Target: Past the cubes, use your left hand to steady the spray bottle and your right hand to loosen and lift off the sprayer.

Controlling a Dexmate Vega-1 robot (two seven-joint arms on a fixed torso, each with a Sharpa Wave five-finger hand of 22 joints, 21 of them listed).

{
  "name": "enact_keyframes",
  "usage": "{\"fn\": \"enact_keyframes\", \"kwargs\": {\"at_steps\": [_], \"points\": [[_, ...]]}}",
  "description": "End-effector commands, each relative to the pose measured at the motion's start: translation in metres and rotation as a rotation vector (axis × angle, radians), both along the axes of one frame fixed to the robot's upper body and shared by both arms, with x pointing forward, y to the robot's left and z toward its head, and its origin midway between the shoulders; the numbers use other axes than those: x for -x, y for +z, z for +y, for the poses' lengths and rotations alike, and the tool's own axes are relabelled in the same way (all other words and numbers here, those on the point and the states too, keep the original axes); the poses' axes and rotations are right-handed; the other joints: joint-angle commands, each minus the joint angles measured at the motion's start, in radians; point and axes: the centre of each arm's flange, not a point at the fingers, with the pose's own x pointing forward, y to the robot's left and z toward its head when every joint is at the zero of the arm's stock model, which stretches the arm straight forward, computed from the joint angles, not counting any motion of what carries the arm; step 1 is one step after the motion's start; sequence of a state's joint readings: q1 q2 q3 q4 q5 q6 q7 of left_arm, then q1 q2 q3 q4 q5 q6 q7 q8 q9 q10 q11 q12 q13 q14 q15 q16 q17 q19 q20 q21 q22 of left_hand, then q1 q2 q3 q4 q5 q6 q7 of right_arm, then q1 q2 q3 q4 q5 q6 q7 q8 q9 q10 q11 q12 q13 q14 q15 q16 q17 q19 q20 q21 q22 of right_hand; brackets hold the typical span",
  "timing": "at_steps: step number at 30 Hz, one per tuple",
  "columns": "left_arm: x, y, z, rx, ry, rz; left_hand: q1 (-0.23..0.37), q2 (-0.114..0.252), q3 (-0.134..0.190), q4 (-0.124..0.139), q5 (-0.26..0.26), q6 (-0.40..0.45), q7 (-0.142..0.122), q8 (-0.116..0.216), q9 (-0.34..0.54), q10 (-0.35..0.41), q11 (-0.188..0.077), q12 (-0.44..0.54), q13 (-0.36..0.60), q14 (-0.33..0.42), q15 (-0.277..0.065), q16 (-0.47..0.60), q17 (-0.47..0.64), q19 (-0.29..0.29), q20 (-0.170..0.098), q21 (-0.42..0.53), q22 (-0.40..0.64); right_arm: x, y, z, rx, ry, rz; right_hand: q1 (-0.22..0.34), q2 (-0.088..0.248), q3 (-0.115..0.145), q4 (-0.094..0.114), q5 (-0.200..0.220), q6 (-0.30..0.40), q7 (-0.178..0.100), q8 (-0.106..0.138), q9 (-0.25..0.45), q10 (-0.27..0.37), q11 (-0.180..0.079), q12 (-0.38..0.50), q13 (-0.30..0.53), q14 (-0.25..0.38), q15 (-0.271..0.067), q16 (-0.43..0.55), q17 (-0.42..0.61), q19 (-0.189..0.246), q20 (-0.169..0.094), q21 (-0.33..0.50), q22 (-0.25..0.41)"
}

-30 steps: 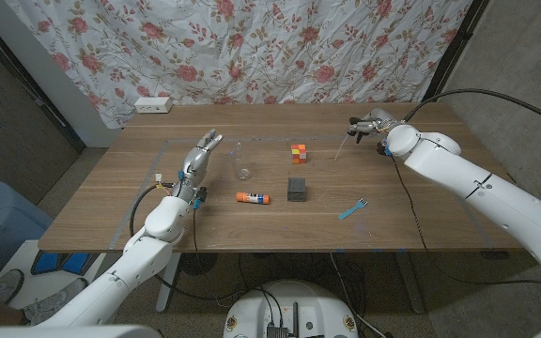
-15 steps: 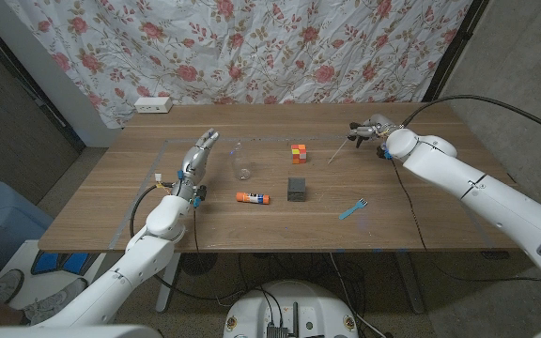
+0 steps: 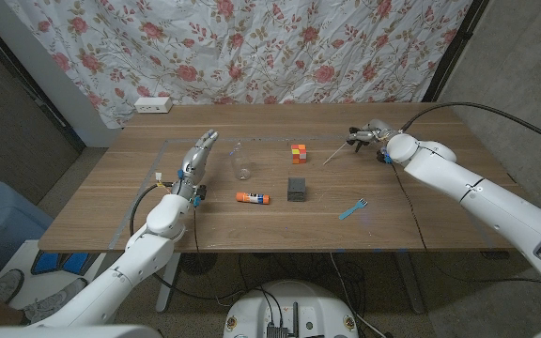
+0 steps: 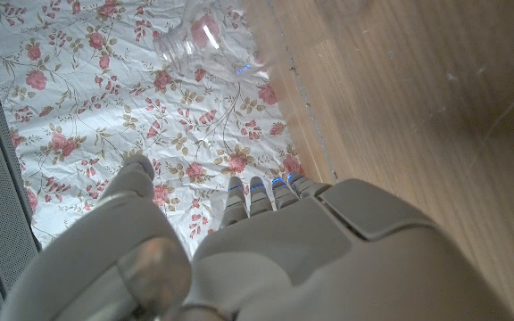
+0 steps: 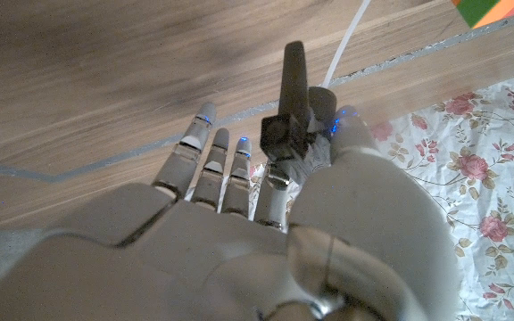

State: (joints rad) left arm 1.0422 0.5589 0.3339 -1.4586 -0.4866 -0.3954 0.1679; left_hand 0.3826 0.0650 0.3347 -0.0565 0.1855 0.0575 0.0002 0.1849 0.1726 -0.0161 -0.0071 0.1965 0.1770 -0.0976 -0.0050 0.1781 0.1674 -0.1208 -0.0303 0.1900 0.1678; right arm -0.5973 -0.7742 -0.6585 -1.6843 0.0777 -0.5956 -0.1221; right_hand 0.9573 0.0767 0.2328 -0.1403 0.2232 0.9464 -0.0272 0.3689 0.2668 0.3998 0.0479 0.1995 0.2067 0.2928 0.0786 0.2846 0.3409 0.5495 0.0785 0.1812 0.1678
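The right hand point(image 3: 376, 131) is gripping the black sprayer point(image 5: 291, 98) near the counter's point(image 3: 440, 221) far right edge; the left hand point(image 3: 195, 161) is standing open beside the clear bottle point(image 3: 241, 160).

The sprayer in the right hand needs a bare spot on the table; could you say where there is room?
Bare wood lies around the right hand, between the colored cube and the table's right edge. The fork borders it nearer the robot. The middle, with the bottle, black cube and glue stick, is crowded.
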Motion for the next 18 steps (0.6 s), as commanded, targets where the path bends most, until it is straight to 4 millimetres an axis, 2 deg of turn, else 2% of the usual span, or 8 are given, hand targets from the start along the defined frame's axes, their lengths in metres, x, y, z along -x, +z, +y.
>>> {"fn": "enact_keyframes", "kwargs": {"at_steps": [1,18], "points": [[-0.003,0.001,0.001,0.003,0.015,0.017,-0.007,0.007,0.004,0.005,0.005,0.016,-0.001,0.007,0.001,0.0,0.002,0.005,-0.001,0.003,-0.001,0.007,0.002,0.005,-0.019,0.007,0.002,-0.012,-0.013,-0.003,-0.018,0.041,0.013,-0.003,0.001,-0.001,0.003,-0.002,0.026,-0.029,0.006,0.003,-0.001,-0.002,0.0,0.006,-0.006,0.002,-0.003,0.006,-0.005,-0.001,0.003,0.002],[-0.008,0.001,0.0,0.0,0.005,0.031,-0.02,0.024,0.009,0.004,0.007,0.023,-0.002,0.005,0.001,0.007,0.004,0.005,-0.001,0.009,-0.001,0.005,0.001,0.013,-0.017,0.007,0.002,-0.019,-0.024,-0.005,-0.031,0.064,0.024,-0.018,-0.002,-0.006,0.003,-0.007,0.018,-0.032,0.003,0.0,-0.016,0.0,-0.003,0.006,-0.024,0.004,-0.011,0.006,-0.019,-0.003,0.002,0.002]]}}
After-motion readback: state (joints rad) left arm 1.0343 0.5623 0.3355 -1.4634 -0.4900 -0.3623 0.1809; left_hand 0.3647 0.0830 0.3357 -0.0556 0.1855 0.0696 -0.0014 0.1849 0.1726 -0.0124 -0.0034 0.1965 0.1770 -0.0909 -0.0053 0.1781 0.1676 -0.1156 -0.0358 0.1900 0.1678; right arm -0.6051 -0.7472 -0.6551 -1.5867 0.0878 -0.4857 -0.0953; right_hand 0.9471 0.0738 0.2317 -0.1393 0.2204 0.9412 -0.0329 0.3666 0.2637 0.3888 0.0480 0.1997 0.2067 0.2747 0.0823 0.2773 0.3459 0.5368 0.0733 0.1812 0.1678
